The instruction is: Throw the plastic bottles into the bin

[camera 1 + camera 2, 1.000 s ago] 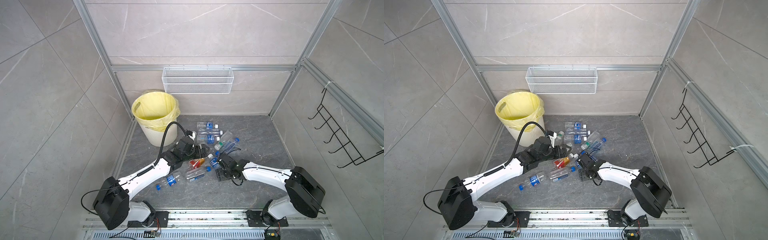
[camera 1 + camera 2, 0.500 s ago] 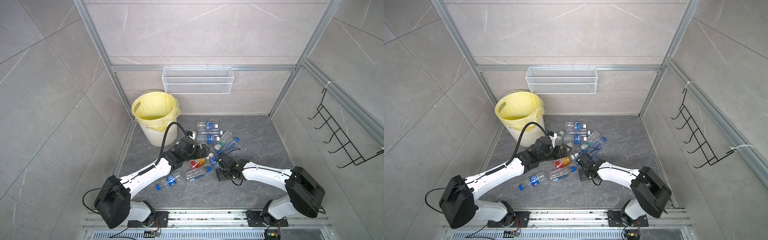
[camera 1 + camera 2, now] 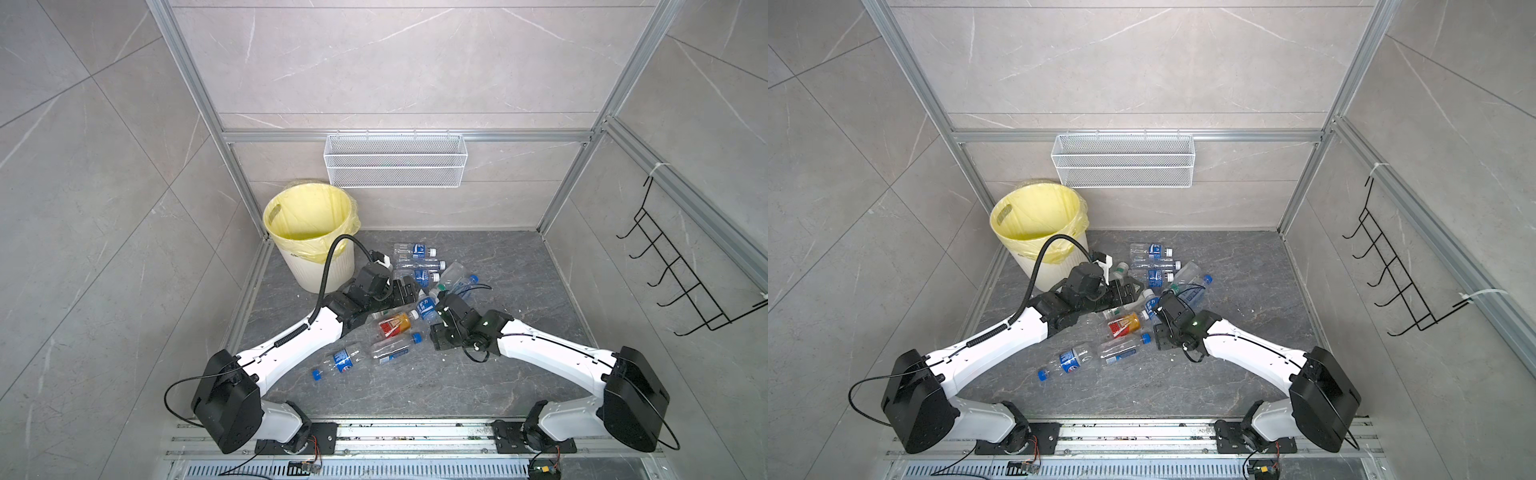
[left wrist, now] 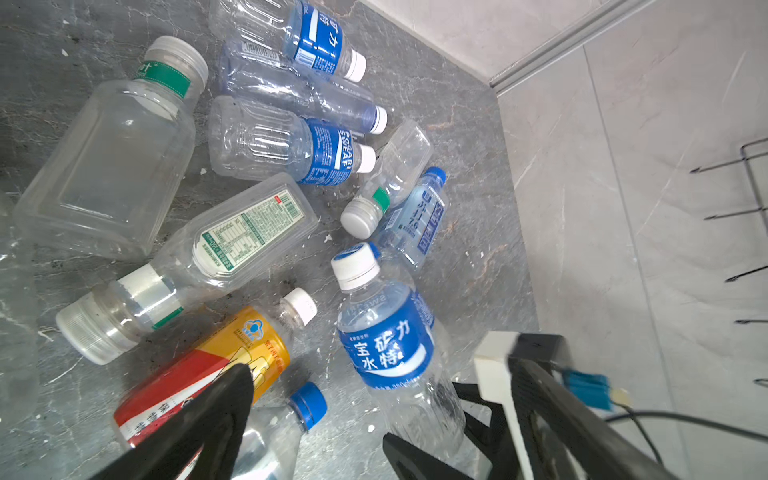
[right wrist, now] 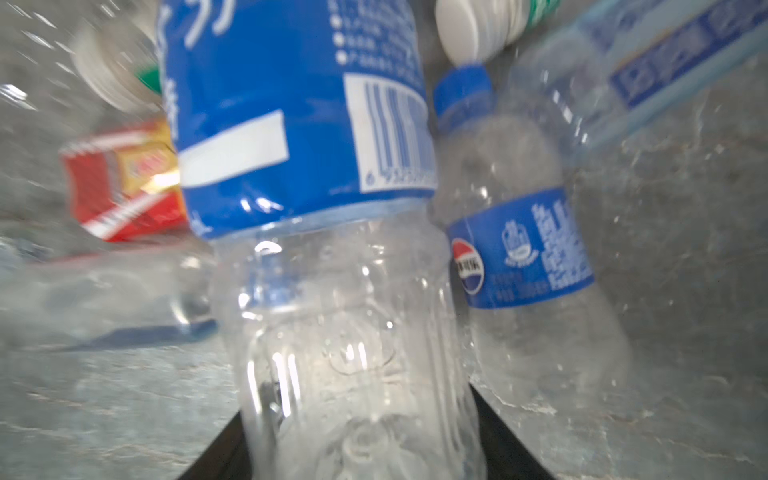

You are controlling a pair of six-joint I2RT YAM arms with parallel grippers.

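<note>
While round blue-label btl (image 4: pixel 386 345), R-grip (image 5: pixel 361 432) (L-grip (image 3: pixel 407 291) wide)

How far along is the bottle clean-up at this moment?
Done: nothing that shows; the visible inside of the bin is only its yellow liner. In hand: the right end effector grips the base of a blue-labelled bottle amid the pile; the left end effector is open near the orange-red bottle. Left: roughly a dozen bottles lie on the floor, all unbinned.

POCARI SWEAT: blue-label bottle (image 4: pixel 291 149); Pepsi, perhaps: small bottle (image 5: pixel 523 249).
</note>
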